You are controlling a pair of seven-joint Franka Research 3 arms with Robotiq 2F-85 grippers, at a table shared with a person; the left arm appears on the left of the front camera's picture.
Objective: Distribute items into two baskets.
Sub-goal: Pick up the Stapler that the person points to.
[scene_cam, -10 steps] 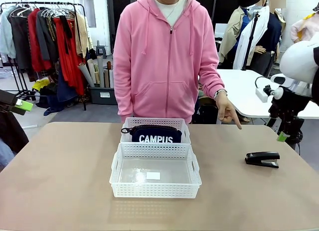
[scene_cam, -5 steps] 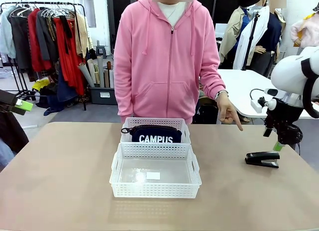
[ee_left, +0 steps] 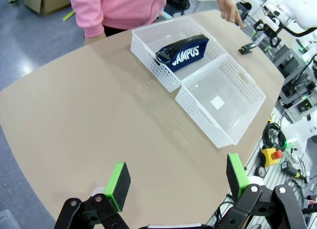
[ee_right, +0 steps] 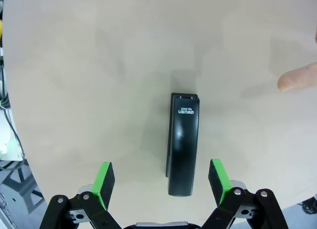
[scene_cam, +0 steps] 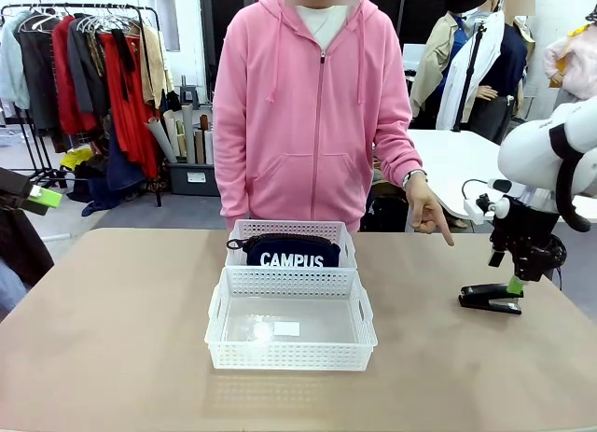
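At the frame's right edge, the right gripper [ee_right: 161,178] hangs over the stapler [ee_right: 183,145] with jaws spread wide to either side of it, gripping nothing, pads clear of its sides. The step looks like the stapler pickup: the pouch [scene_cam: 292,255] already lies in the upper basket [scene_cam: 239,234], and the lower basket [scene_cam: 291,355] holds no item. The next move calls for descending, closing across the stapler's narrow body, then carrying it toward centre frame.
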